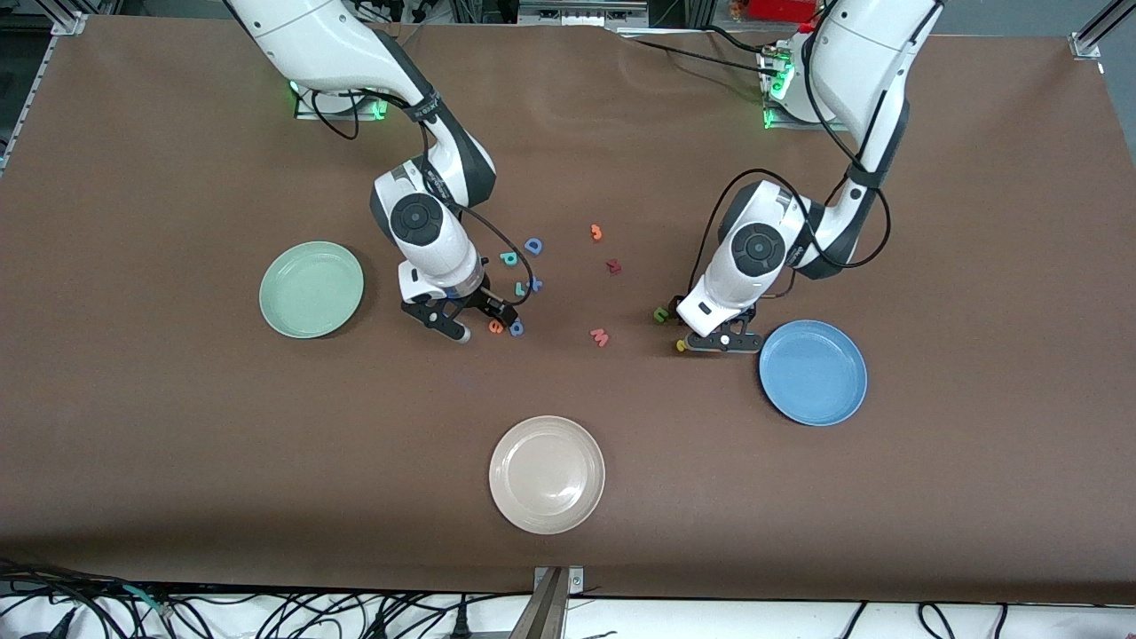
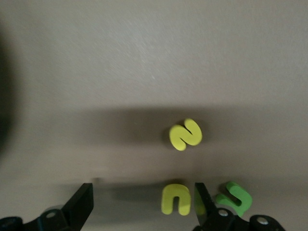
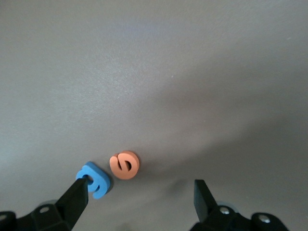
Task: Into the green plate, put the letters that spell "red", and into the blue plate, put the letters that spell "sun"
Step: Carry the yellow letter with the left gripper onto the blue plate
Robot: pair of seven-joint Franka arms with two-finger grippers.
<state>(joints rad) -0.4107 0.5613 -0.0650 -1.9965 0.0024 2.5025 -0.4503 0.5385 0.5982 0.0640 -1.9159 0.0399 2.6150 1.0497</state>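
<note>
My left gripper (image 2: 143, 204) is low over the table beside the blue plate (image 1: 813, 372), open. The yellow "u" (image 2: 176, 198) lies between its fingers, close to one of them. The yellow "s" (image 2: 186, 134) lies a little ahead, and the green "n" (image 2: 234, 198) just outside that finger. My right gripper (image 3: 140, 197) is open, low over the orange "e" (image 3: 124, 165), which lies just ahead of its fingertips. A small blue letter (image 3: 95, 180) lies below one finger. The teal "d" (image 1: 508, 258) and thin teal "r" (image 1: 532, 286) lie farther from the camera. The green plate (image 1: 311, 289) holds nothing.
A beige plate (image 1: 547, 474) sits near the table's front edge. A blue "D" (image 1: 533, 246), an orange hook piece (image 1: 596, 232), a dark red letter (image 1: 613, 265) and a red "w" (image 1: 600, 336) lie between the two arms.
</note>
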